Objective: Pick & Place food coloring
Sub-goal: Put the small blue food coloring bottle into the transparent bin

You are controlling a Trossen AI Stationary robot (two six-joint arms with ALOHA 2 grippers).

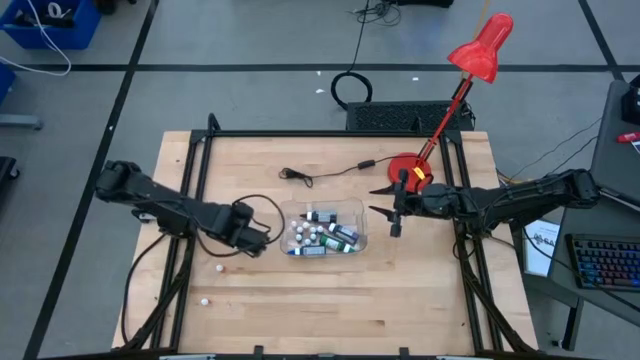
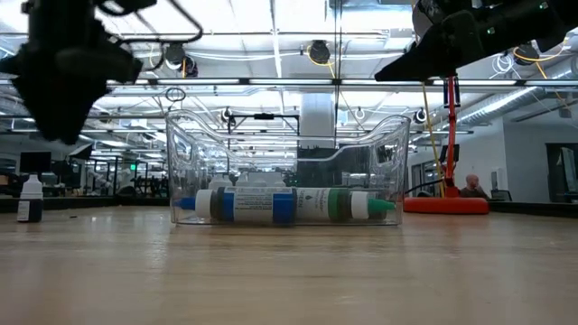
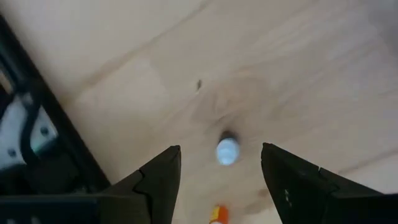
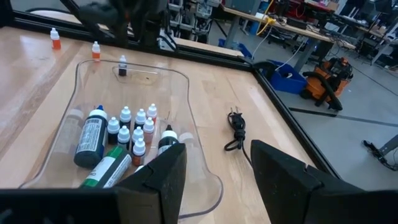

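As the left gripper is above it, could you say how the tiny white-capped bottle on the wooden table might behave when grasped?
The tiny white-capped bottle stands upright and narrow, so an off-centre touch may tip it. It probably weighs little. The open left gripper straddles it.

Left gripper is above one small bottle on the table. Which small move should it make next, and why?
Probably lower straight down. In the left wrist view the left gripper is open, with the white-capped bottle standing between its fingers but apparently below them, not yet held. The clear tub already holds several bottles.
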